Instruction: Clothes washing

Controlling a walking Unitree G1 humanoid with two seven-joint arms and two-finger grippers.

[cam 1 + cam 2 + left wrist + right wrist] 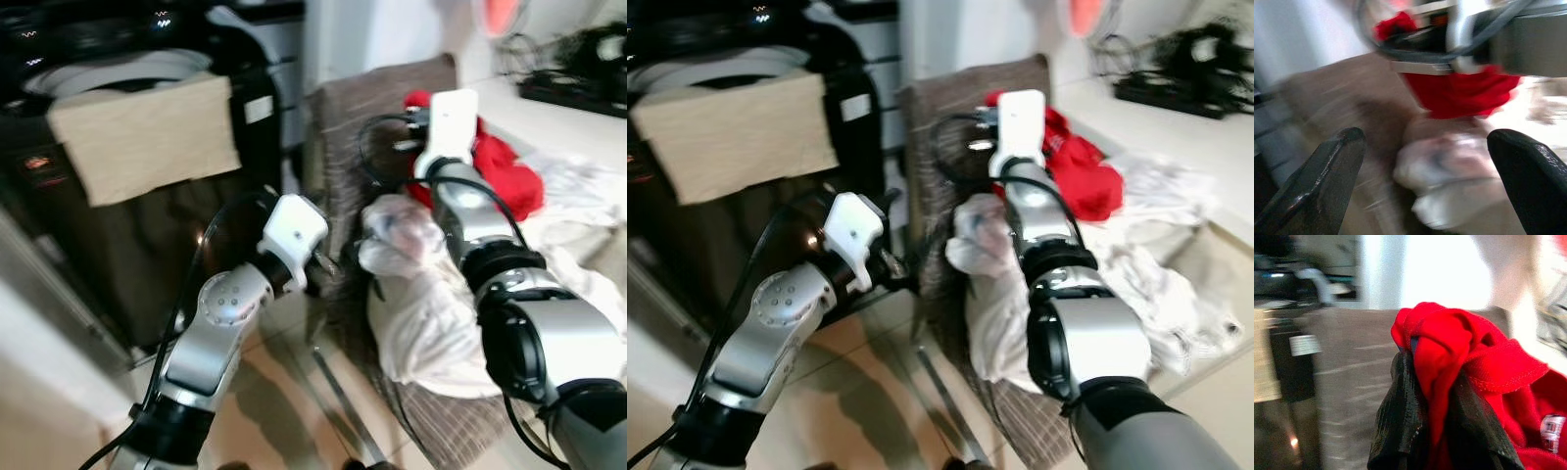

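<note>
Right gripper (1442, 396) pinching red garment (1474, 362); left gripper (1425, 161) spread beside brown chair's (382, 98) edge.

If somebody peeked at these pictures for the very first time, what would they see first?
Probably the bright red cloth, pinched in the right end effector above the heap of white laundry on the brown chair. Next, the left end effector, open and pointing at that heap. On the robot's left stands the dark washing machine with a beige towel draped over its front.

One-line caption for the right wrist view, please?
Right gripper pinching a fold of the red garment above the brown chair.
</note>
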